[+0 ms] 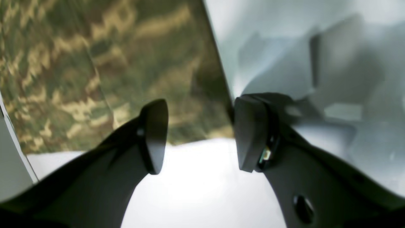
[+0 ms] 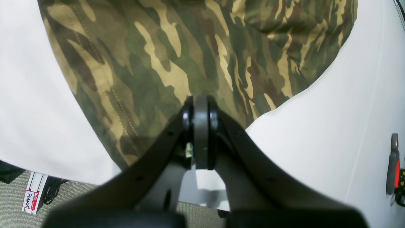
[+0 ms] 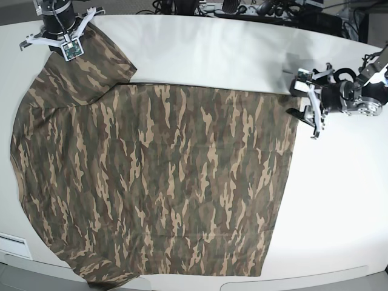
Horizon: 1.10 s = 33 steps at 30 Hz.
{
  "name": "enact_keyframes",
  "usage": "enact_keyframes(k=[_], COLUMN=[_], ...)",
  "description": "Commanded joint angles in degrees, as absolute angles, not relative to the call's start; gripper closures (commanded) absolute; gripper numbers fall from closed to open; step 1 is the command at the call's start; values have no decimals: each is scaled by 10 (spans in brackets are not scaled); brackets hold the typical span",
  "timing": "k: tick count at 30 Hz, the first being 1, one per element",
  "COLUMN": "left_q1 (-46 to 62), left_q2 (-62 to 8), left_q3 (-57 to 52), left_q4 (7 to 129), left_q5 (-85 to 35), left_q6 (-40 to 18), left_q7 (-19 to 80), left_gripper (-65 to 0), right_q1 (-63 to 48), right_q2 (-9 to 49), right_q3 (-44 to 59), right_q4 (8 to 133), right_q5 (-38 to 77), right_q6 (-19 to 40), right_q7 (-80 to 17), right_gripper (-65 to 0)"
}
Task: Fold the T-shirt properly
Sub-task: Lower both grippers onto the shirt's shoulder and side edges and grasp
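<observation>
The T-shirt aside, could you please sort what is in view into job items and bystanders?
Job:
- T-shirt
- left gripper, open by the hem
- right gripper, shut at a sleeve

Lying about:
- cables
- labelled box
- red-handled tool

The T-shirt (image 3: 163, 182) is matt woven cloth, soft and slightly creased, with a stitched hem showing just ahead of the right gripper (image 2: 201, 133). That gripper's fingers look like smooth, faintly glossy black plastic. Under and beside the left gripper (image 1: 199, 136), the table (image 3: 339, 200) is smooth, bright white.
</observation>
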<state>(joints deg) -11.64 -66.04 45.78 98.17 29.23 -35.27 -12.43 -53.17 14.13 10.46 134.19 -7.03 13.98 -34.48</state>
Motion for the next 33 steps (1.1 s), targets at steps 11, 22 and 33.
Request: enact_keyframes(k=[11,22,33], left_q1=[-115,-114,-113], left_q2=[-615,-610,-622], left_q3=[461,461,461], left_q4=[950,965,992], left_q5=[328,293,293], left_q6=[-339,-339,-339], left_q7=[-90,-42,-34], left_gripper=[-312,0,0], right_q1=[-536,-531,-480], right_q2=[145,145,224], right_q3=[107,107,109], right_q4=[1350,1350,1298], right_q5=[-73,-75,-72], right_q6=[136,135,135], right_q7=[-334,-325,-316], right_gripper=[0,-204,-240])
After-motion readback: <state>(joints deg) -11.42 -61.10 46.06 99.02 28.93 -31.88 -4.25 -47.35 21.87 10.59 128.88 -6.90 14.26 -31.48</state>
